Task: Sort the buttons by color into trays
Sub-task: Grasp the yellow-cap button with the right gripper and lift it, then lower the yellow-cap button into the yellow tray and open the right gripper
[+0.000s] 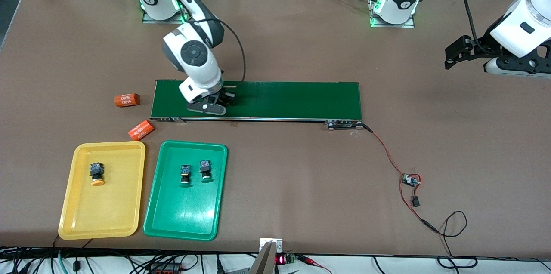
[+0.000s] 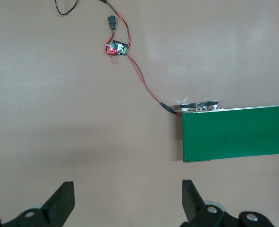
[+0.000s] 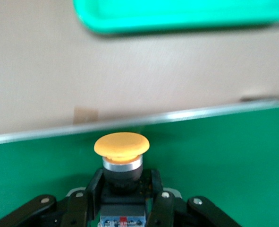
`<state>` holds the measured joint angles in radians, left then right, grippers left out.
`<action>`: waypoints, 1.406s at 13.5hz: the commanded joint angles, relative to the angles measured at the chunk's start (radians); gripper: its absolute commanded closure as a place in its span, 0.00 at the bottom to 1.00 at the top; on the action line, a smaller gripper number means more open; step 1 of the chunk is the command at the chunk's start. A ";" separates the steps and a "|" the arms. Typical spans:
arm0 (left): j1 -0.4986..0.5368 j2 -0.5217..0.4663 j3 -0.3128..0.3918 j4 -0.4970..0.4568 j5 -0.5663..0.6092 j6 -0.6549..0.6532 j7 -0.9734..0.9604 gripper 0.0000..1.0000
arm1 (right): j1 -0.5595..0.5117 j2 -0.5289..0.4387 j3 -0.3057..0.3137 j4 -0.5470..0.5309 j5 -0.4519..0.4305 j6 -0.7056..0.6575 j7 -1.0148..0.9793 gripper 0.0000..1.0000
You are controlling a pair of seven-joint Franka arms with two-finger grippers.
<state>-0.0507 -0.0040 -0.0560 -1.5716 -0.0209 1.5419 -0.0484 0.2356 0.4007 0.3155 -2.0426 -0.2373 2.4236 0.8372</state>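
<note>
My right gripper (image 1: 214, 104) is down on the dark-green conveyor belt (image 1: 292, 100) at the right arm's end. It is shut on a button with a yellow-orange cap (image 3: 122, 144), fingers (image 3: 156, 187) on its black body. One yellow-orange button (image 1: 96, 173) lies in the yellow tray (image 1: 107, 213). Two buttons (image 1: 185, 174) (image 1: 205, 170) lie side by side in the green tray (image 1: 181, 218). The green tray's rim also shows in the right wrist view (image 3: 177, 14). My left gripper (image 1: 452, 56) is open and empty over bare table at the left arm's end, waiting; it also shows in the left wrist view (image 2: 128, 196).
Two orange cylinders (image 1: 126, 100) (image 1: 141, 130) lie between the belt's end and the yellow tray. A small circuit board (image 1: 411, 180) with red and black wires runs from the belt's other end. The belt's corner shows in the left wrist view (image 2: 238, 132).
</note>
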 commanded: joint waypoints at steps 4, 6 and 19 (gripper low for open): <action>0.003 0.012 -0.001 0.027 -0.005 -0.026 -0.005 0.00 | -0.120 -0.048 -0.065 0.197 -0.004 -0.193 -0.352 0.86; 0.000 0.012 -0.004 0.027 -0.004 -0.026 -0.005 0.00 | -0.180 -0.040 -0.125 0.248 0.004 -0.204 -0.534 0.86; 0.000 0.012 -0.002 0.027 -0.005 -0.025 -0.005 0.00 | -0.265 0.311 -0.317 0.424 -0.096 0.216 -0.797 0.85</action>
<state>-0.0508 -0.0035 -0.0560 -1.5716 -0.0210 1.5382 -0.0484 -0.0300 0.6675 -0.0019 -1.6739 -0.3219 2.6206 0.0509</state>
